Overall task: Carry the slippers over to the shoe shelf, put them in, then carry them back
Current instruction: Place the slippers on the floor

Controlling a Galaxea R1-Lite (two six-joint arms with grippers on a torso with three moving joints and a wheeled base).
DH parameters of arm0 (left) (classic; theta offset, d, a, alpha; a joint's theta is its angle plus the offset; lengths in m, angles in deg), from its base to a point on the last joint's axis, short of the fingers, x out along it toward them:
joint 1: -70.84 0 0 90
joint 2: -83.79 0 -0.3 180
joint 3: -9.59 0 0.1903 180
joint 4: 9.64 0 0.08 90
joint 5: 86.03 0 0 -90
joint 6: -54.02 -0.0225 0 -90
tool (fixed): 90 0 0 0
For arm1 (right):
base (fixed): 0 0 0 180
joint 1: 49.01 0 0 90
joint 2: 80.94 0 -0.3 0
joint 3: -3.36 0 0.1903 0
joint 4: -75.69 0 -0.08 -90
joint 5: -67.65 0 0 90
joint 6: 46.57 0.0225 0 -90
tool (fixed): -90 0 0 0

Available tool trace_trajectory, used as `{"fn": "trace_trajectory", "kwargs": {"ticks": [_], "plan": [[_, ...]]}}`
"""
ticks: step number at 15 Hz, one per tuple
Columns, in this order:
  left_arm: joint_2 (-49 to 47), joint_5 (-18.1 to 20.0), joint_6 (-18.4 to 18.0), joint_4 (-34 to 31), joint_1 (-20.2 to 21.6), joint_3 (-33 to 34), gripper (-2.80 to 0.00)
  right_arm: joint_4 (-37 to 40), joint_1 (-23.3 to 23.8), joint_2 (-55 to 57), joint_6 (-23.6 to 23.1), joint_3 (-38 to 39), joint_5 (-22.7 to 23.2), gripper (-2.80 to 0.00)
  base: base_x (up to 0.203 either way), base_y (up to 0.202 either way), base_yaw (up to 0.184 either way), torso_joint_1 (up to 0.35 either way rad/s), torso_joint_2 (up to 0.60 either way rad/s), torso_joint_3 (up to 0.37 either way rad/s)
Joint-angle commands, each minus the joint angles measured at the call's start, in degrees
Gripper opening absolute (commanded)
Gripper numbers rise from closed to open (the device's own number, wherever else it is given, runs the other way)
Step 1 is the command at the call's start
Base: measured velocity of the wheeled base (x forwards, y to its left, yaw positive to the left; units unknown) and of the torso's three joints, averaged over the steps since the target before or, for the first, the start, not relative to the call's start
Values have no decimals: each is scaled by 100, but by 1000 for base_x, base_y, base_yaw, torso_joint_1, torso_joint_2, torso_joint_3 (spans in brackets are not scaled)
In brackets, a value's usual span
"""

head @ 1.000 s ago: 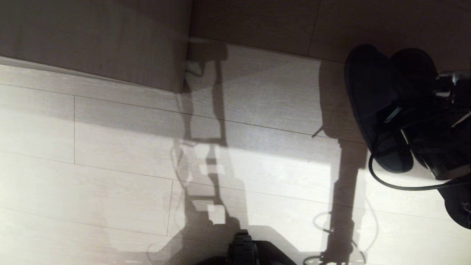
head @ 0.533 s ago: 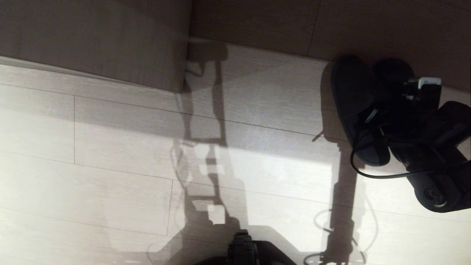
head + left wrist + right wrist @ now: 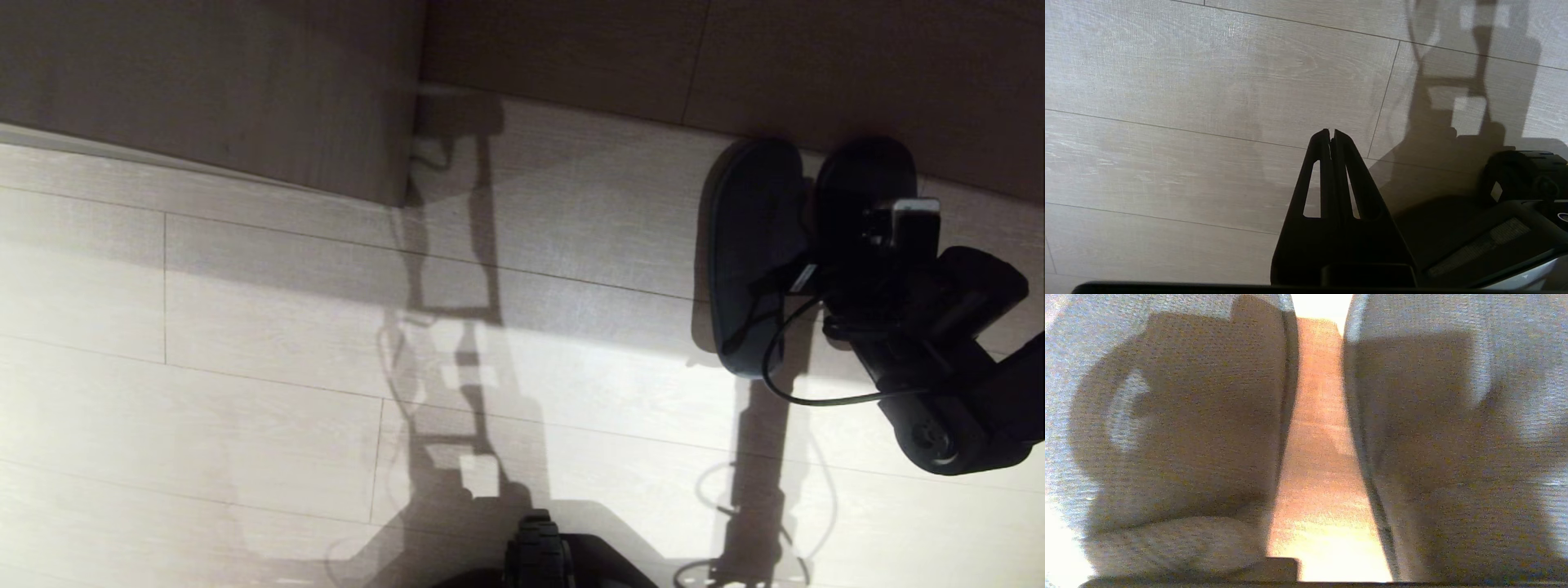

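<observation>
The two dark slippers lie flat on the floor at the right of the head view, side by side, toes pointing away from me: one [image 3: 751, 253] to the left, the other [image 3: 865, 184] half under my right arm. A strip of floor [image 3: 1323, 457] separates them [image 3: 1180, 428] [image 3: 1453, 428]. My right gripper [image 3: 816, 265] hangs low over that strip and is open, with nothing held. My left gripper [image 3: 1332, 131] is shut and empty above bare floor, parked. The shoe shelf's open front is out of view.
A pale wood-grain unit [image 3: 245, 90] stands at the back left; I cannot tell whether it is the shelf. Behind the slippers the floor lies in shadow [image 3: 735, 57]. My base [image 3: 539, 559] shows at the near edge, and a cable [image 3: 784, 384] loops from the right arm.
My right arm came down and left with the slippers. They were pressed together and tilted in the grip; now they lie flat and apart on the floor, let go.
</observation>
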Motion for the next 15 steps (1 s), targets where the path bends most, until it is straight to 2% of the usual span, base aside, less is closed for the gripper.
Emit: {"fn": "trace_trajectory", "kwargs": {"ticks": [1, 8, 15], "plan": [[0, -2, 4, 0, 0, 9, -280, 14, -4, 17, -17, 69, 1, 0, 0, 0, 0, 0, 0, 0], [9, -2, 13, 0, 0, 9, -280, 37, -4, -277, -46, 452, 81, 0, 0, 0, 0, 0, 0, 0], [0, -2, 13, 0, 0, 9, -280, 67, -4, -501, -50, 412, 347, 0, 0, 0, 0, 0, 0, 0]]}}
